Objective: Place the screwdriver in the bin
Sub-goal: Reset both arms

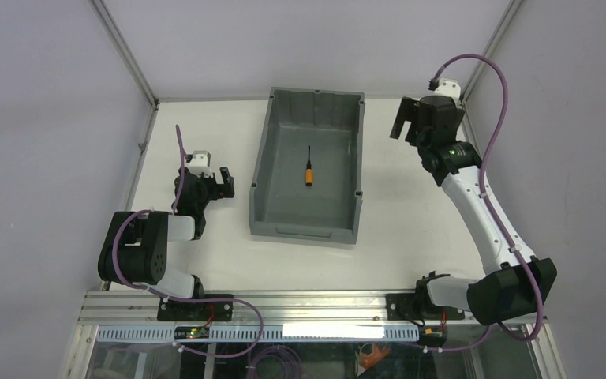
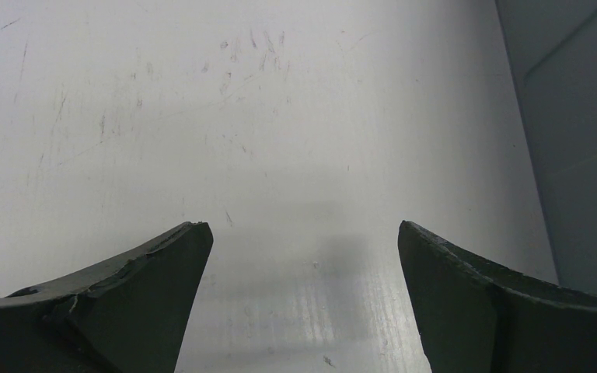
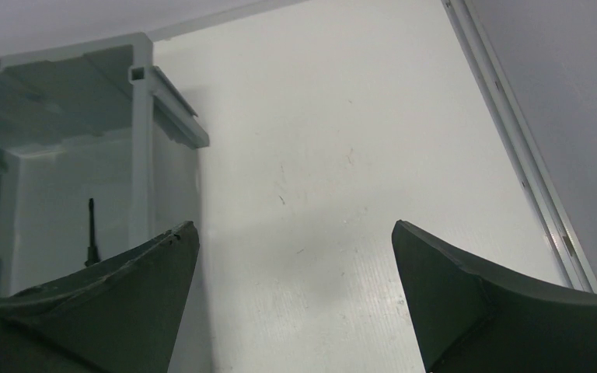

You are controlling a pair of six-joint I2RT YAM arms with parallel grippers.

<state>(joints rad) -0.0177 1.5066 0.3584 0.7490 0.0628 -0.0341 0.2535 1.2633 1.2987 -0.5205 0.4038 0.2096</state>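
At the mid-left of the frame, my left hand (image 1: 222, 180) hung spread wide over the white worktop (image 1: 410, 221), holding nothing. In the middle stood the bin (image 1: 262, 170), and the screwdriver (image 1: 309, 167) lay on its floor near the centre, orange handle toward the bottom of the frame. At upper right, beside the bin's far corner, my right hand (image 1: 402, 120) was spread and empty too.
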